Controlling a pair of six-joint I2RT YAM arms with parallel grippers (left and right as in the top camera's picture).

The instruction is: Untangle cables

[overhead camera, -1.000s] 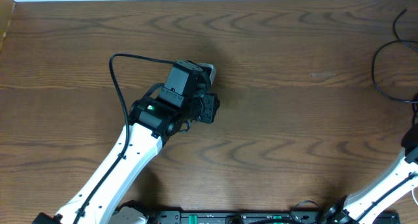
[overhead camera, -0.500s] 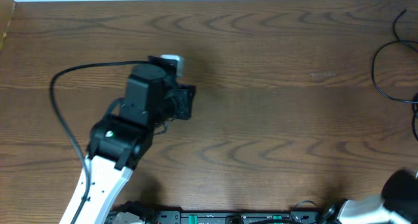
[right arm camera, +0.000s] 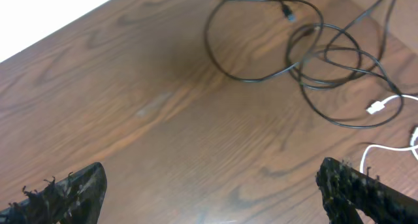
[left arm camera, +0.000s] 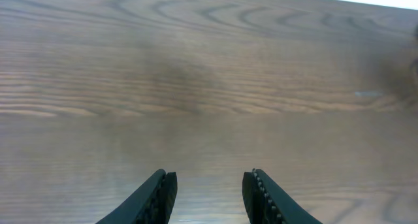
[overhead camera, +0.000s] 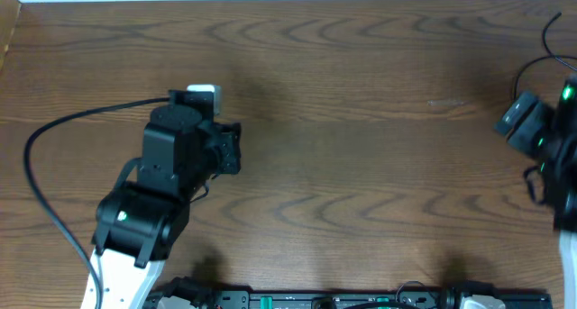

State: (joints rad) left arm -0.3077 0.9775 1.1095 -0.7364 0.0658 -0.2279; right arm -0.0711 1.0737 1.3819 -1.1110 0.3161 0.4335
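Lying in loose loops on the brown counter (overhead camera: 361,120), the black cable (right arm camera: 248,80) sits by the counter's right edge. Its rings cross over each other. The white cable (right arm camera: 392,101) lies just beside the black cable, and its small metal plug (right arm camera: 374,108) is right next to one of the black cable's loops. The right gripper (right arm camera: 212,185) is near the black cable, with its two fingers spread very wide and nothing between them. The left gripper (left arm camera: 209,178) is well apart from the black cable, over bare wood. Its fingers are a little way apart and hold nothing. Neither gripper touches the black cable.
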